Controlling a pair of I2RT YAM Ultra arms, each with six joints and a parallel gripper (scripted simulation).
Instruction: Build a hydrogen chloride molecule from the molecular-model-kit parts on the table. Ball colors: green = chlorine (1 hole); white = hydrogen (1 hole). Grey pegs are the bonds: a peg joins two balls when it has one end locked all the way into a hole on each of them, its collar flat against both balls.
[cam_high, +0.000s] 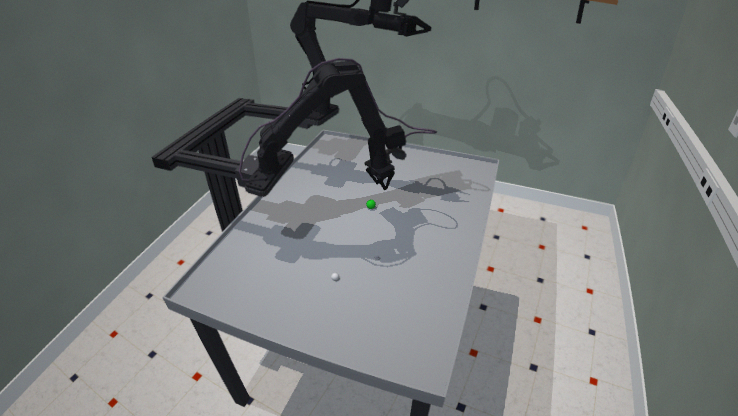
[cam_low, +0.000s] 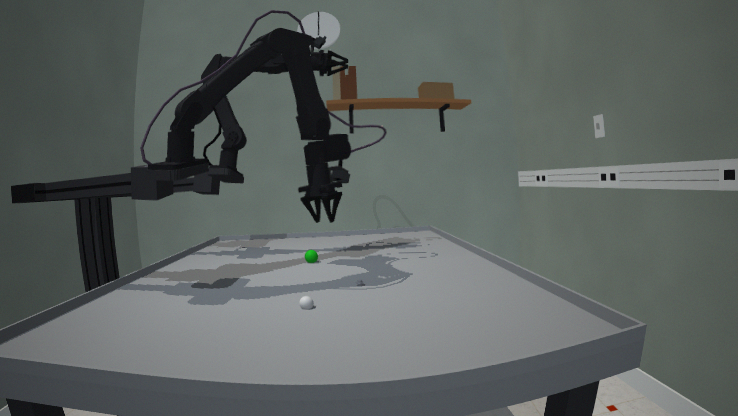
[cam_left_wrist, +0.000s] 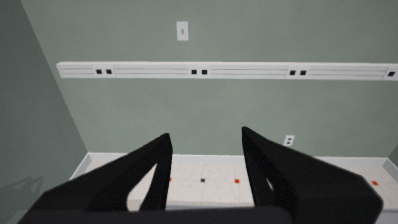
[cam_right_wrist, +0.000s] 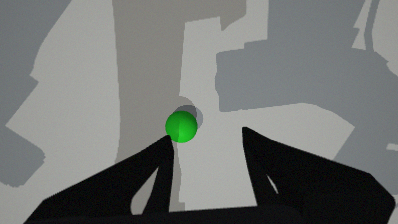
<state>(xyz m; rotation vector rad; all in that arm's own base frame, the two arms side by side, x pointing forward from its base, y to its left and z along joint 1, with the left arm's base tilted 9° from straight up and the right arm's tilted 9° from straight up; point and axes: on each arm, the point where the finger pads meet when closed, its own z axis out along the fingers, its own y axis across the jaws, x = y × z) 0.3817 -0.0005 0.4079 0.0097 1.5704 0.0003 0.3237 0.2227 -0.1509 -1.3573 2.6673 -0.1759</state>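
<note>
Green chlorine ball: rests on the table (cam_high: 403, 330) (cam_low: 330, 351) (cam_left_wrist: 210, 205) (cam_right_wrist: 215, 165), loose; no hole can be made out on the green ball (cam_high: 370, 204) (cam_low: 311, 256) (cam_right_wrist: 181, 126).
Green ball relative to claw: below the fingertips of the right gripper (cam_high: 384, 187) (cam_low: 324, 221) (cam_right_wrist: 206, 139), apart from them, and slightly to the left in the exterior view. In the right wrist view it appears just beyond the tip of the finger at picture left, off the centre line between the fingers.
Right gripper: pointing down above the table, fingers parted about halfway, nothing between them.
Left gripper: fingers likewise parted about halfway and holding nothing; the left gripper (cam_high: 428, 28) (cam_low: 346, 62) (cam_left_wrist: 205, 138) is held high at the far side, pointing roughly level to the right.
White hydrogen ball: on the table, nearer than the green ball and well apart from it; hole orientation on the white ball (cam_high: 335, 276) (cam_low: 306, 302) not discernible.
Grey peg: lies in the arm shadow, between the two balls in depth and to the right of the white one; the grey peg (cam_high: 377, 257) (cam_low: 360, 282) is too small to read its direction.
Bond: unmade; peg and both balls lie separate.
</note>
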